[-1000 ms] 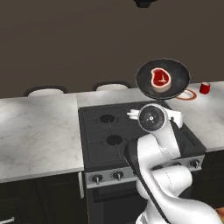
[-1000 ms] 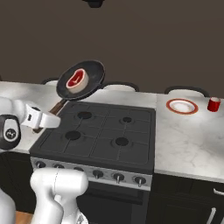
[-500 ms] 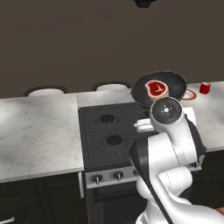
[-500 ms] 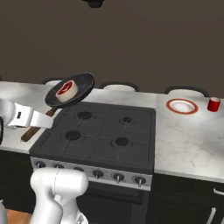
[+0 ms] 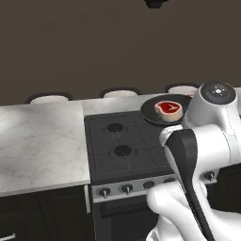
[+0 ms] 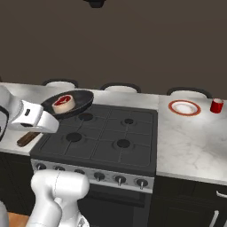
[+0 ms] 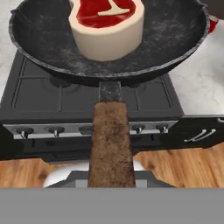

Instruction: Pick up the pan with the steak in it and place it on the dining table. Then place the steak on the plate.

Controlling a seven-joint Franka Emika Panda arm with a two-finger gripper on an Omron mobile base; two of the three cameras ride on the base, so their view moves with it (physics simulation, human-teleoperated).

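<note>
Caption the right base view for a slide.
Gripper holds the pan with the steak above the stove.

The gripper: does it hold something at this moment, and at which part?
Yes. The gripper holds the pan by its brown wooden handle, lifted above the stove, with the steak inside.

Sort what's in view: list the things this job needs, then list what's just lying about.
Part of the job:
- pan, held up over the stove by its wooden handle
- steak, lying in the pan
- plate, on the marble top right of the stove
- end effector, shut on the pan handle

Just lying about:
- red cup, beside the plate
- stove with its knobs
</note>
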